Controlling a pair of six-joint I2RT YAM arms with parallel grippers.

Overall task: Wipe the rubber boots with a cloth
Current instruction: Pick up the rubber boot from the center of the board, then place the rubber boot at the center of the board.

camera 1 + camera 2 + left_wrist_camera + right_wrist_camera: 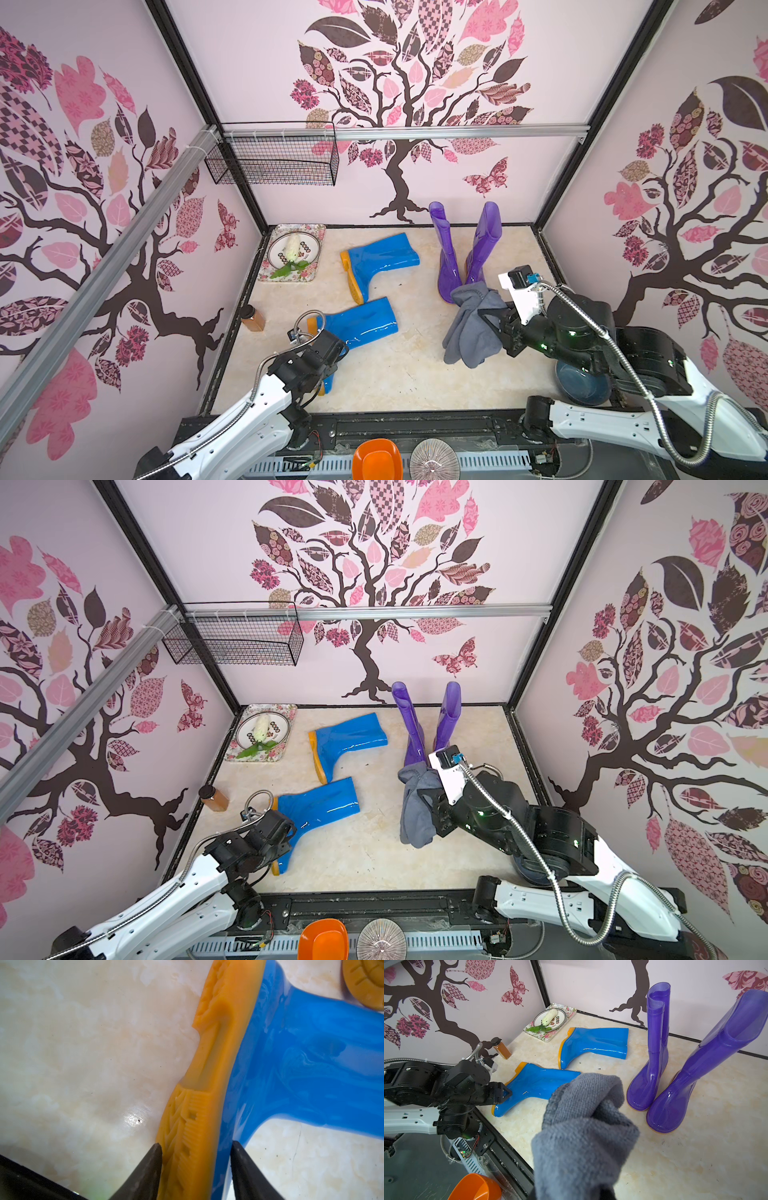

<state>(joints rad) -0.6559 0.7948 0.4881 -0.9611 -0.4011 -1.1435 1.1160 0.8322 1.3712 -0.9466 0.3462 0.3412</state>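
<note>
The left gripper (195, 1147) is closing on the near blue boot (357, 324) across its foot, one jaw by the orange sole and one by the blue upper. That boot and the far blue boot (382, 257) lie on their sides on the bench (395, 382); the purple boots (446, 257) stand upright behind. The right gripper (488, 318) is closed on the cloth (583, 1126), which hangs limp beside the purple boots. The glossy rubber looks slippery and the shafts floppy, so the ribbed sole seems the surest hold.
</note>
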